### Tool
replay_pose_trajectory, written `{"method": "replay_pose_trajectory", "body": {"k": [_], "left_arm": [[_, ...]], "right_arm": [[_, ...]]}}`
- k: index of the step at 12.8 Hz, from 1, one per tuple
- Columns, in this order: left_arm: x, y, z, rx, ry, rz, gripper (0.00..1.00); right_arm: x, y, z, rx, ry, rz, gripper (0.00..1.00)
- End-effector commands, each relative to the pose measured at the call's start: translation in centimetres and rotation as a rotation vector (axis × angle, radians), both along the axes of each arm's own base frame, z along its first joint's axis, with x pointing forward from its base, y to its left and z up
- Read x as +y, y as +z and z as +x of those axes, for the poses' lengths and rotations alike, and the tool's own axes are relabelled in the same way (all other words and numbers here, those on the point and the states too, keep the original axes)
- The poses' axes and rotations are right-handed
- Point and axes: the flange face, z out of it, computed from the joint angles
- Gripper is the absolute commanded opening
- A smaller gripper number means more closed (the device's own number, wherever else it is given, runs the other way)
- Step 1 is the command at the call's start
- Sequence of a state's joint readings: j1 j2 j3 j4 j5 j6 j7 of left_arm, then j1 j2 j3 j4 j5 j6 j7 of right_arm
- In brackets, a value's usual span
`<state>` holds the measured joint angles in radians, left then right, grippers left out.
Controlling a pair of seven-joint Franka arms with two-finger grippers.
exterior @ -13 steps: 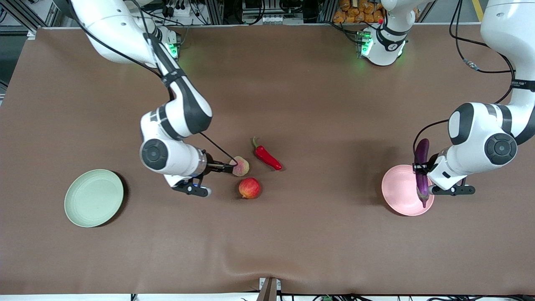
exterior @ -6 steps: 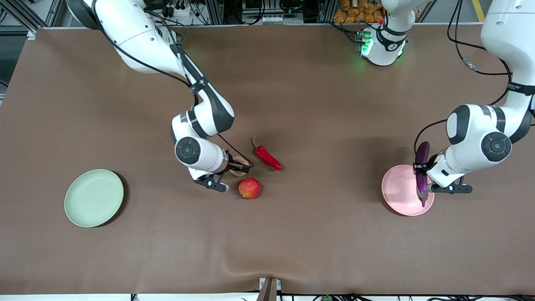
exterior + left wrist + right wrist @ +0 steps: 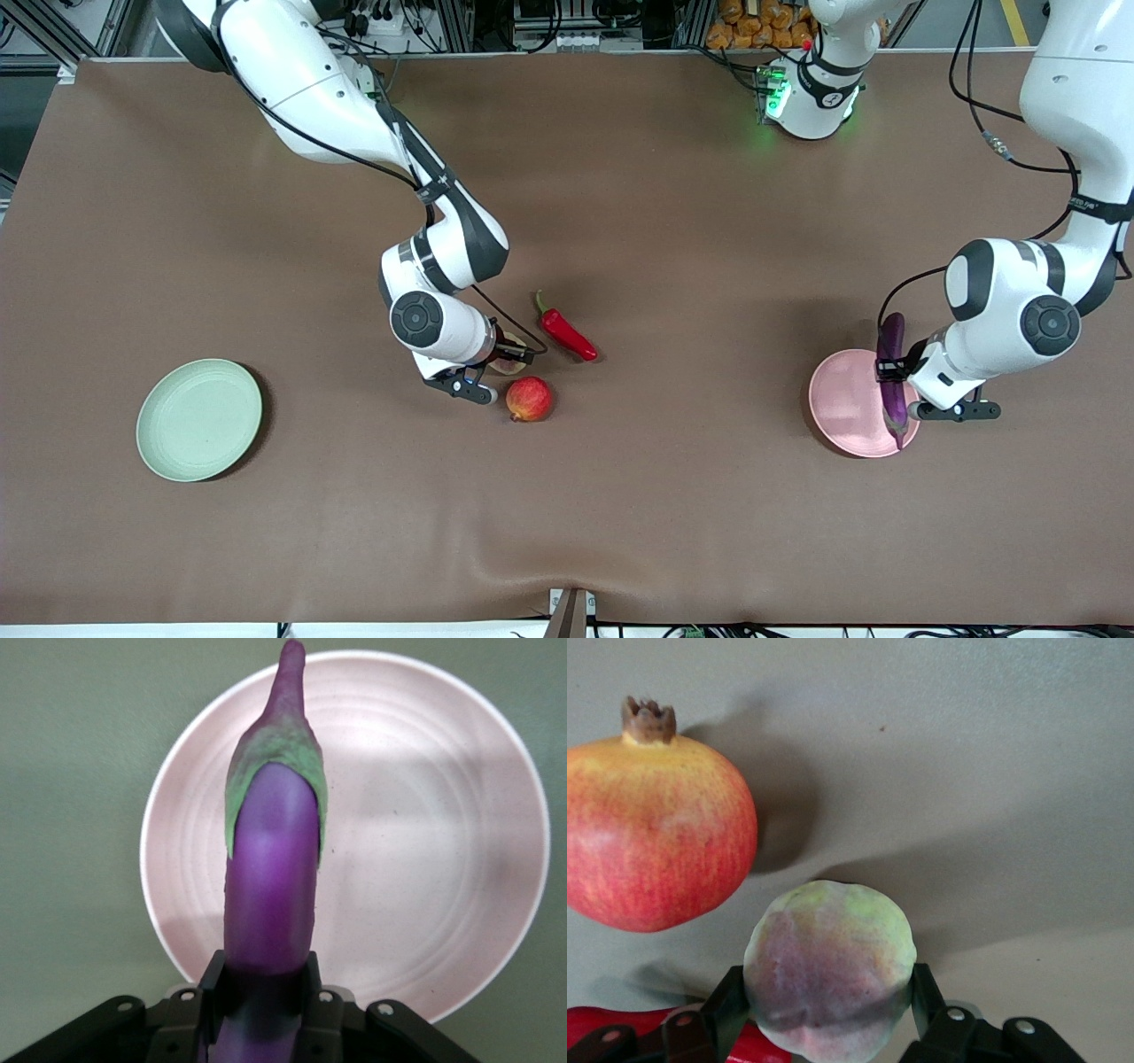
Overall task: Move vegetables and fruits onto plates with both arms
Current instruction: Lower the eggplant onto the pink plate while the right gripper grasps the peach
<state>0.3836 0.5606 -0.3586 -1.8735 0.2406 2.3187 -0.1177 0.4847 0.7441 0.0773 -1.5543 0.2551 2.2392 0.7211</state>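
The fuzzy pink-green fruit point(image 3: 829, 970) sits mid-bench between my right fingers point(image 3: 725, 1008), which bracket its 2 sides and look pressed against it. The red fruit point(image 3: 529, 398) lies just beside it, toward the front edge; the chili point(image 3: 565, 332) is near. The green plate point(image 3: 199, 419) waits well apart, toward my right arm's end. My left fingers point(image 3: 215, 985) pinch the eggplant point(image 3: 273, 895), long axis about level over the pink plate point(image 3: 425, 859).

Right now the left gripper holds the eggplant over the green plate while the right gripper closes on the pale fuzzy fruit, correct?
One detail is wrong: the left gripper holds the eggplant over the pink plate, not the green one, as the left wrist view shows. The right gripper is indeed on the pale fuzzy fruit.
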Motion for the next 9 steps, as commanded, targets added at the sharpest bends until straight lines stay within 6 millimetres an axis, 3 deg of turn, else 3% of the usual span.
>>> {"method": "replay_pose_trajectory", "body": {"k": [1,2,3,4,7,9], "left_arm": [[0.1,-0.4,0.3,-0.004,0.035,-0.007,0.09],[0.2,-0.5,0.4,-0.005,0.035,-0.007,0.28],[-0.1,0.0,0.9,-0.017,0.013,-0.005,0.58],[-0.5,0.0,1.0,-0.020,0.002,-0.004,1.00],[-0.4,2.4,1.8,-0.052,0.012,0.007,1.00],[-1.0,5.1,2.0,-0.046,0.015,0.018,1.00]], "right_arm": [[-1.1,1.6,0.5,0.046,-0.019,-0.010,0.00],[-1.8,3.6,1.1,0.068,-0.017,-0.010,0.00],[-3.1,5.3,1.8,0.090,-0.016,-0.014,0.00],[-5.3,7.4,3.1,0.109,-0.040,-0.006,0.00],[-13.4,11.5,5.6,0.136,0.027,0.034,0.00],[-19.8,12.3,6.8,0.144,0.088,0.071,0.00]]}}
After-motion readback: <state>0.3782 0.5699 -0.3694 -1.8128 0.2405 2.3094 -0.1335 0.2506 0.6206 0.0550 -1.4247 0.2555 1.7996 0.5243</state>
